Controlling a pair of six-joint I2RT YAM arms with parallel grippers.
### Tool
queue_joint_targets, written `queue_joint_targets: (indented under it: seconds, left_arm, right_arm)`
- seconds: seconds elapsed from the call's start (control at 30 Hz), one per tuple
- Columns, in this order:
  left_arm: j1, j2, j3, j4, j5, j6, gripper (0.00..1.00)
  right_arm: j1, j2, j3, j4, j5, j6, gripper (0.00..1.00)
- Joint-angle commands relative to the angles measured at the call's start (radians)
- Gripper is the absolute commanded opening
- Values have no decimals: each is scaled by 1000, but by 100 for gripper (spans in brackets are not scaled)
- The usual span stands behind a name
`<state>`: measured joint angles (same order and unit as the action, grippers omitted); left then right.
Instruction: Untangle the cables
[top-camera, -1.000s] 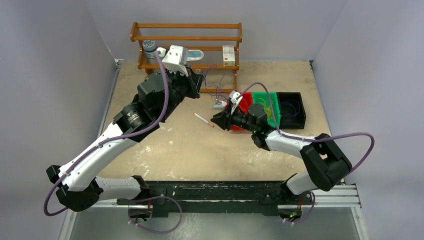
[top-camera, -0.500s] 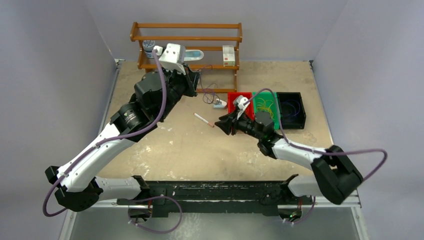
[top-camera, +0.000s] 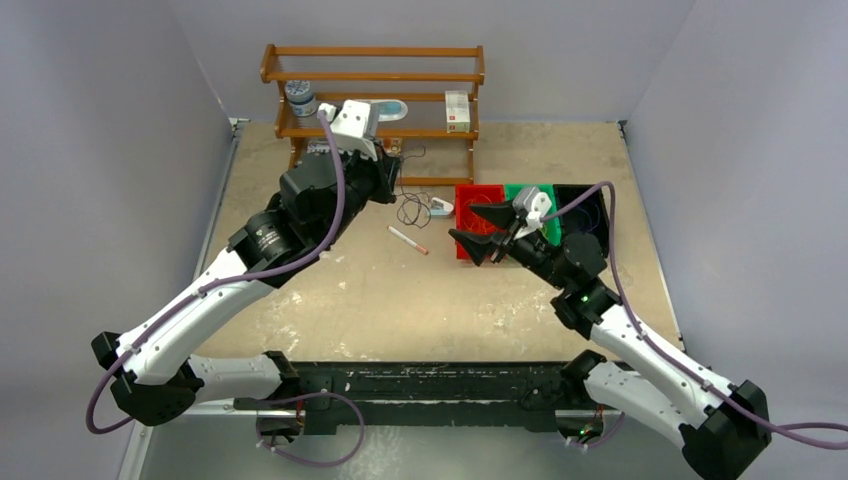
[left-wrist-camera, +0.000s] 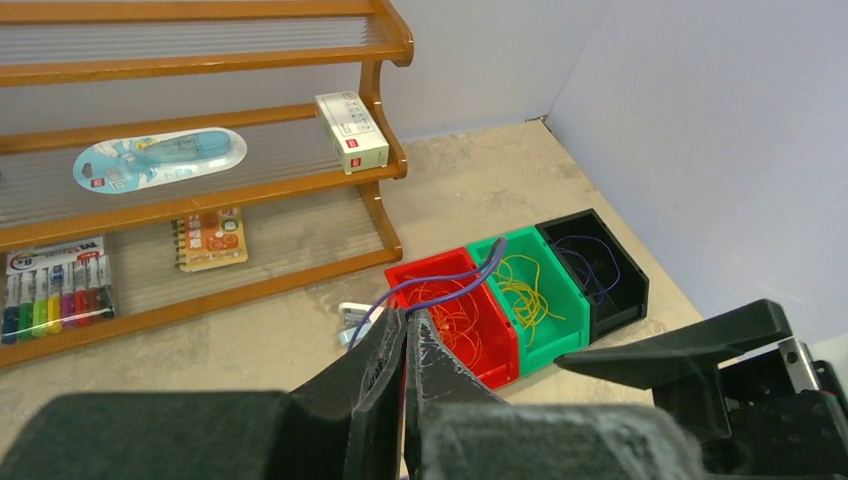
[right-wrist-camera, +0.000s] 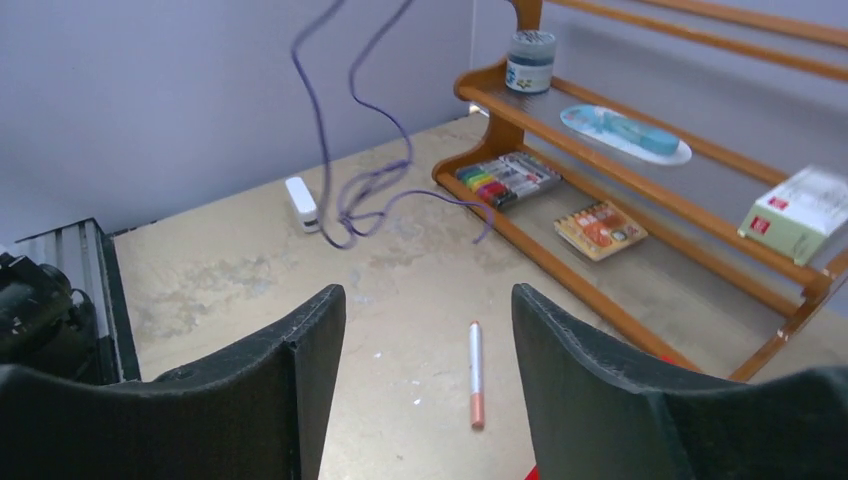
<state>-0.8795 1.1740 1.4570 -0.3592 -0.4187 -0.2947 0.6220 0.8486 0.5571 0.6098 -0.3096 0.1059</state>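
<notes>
Left wrist view — left jaws pinch a purple cable (left-wrist-camera: 494, 257) (thin); right jaws gape, empty.

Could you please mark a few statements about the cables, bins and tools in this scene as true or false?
1. The left tool is shut on a purple cable. True.
2. The right tool grips the pen. False: it is open, and the pen lies on the table.
3. The green bin holds yellow cables. True.
4. The red bin sits between the other two. False: the green bin is between the red bin and the black bin.
</notes>
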Motion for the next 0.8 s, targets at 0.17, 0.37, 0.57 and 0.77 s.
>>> queue_joint_targets:
  seconds: [0.17, 0.37, 0.57, 0.77]
  left_arm:
    - [1, -8, -10, 62, 81, 14, 0]
    - [1, -8, -19, 63, 118, 25, 0]
    - [1, -6, -23, 71, 150, 32, 0]
    - [1, -4, -21, 79, 186, 39, 0]
  right_arm:
    - [3, 74, 194, -88, 40, -33, 64]
    - [3, 62, 194, -14, 140, 12, 59]
    - [3, 120, 243, -8, 48, 4, 59]
    - [4, 255, 326, 27, -222, -20, 67]
